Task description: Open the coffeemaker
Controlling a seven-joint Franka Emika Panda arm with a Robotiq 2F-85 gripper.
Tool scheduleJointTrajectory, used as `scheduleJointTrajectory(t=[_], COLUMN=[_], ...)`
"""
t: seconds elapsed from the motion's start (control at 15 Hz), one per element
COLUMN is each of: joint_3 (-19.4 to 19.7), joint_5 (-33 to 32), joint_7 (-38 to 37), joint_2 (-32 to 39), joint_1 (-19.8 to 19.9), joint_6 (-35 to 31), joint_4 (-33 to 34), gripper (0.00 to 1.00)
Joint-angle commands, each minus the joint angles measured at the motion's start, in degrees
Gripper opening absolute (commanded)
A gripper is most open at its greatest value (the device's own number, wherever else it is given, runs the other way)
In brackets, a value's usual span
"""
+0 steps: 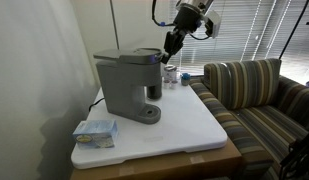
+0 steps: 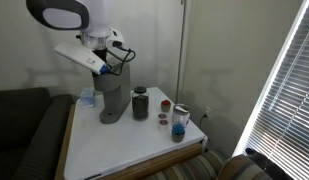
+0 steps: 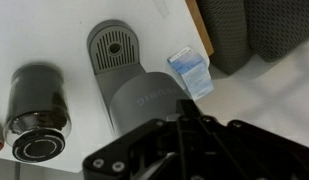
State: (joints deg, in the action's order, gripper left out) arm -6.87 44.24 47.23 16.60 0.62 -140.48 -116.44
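Observation:
The grey boxy coffeemaker (image 1: 127, 85) stands on the white table, its dark top lid down; it also shows in the other exterior view (image 2: 109, 95). In the wrist view I look down on its body (image 3: 144, 95) and round base plate (image 3: 112, 48). My gripper (image 1: 170, 45) hangs right at the front edge of the lid, fingers pointing down and pressed together with nothing between them; it also shows in an exterior view (image 2: 118, 57) and the wrist view (image 3: 186, 108). I cannot tell whether it touches the lid.
A dark lidded jar (image 3: 39, 110) (image 2: 141, 103) stands beside the coffeemaker. A blue-white box (image 1: 94, 130) lies at the table edge. Small jars (image 2: 179, 122) stand further along. A striped couch (image 1: 259, 95) borders the white table (image 1: 194, 125).

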Motion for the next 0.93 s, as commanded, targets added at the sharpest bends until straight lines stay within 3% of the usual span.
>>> scheduleJointTrajectory(t=[0.0,0.87], joint_3=[-1.3,-1.2], joint_5=[3.28,-2.93], joint_7=[2.5,-0.52], joint_2=[-1.32,-6.13], joint_1=[0.66,-2.09], joint_6=[-3.12,-7.24], joint_4=[-1.29,-3.1], gripper=[0.0,0.0])
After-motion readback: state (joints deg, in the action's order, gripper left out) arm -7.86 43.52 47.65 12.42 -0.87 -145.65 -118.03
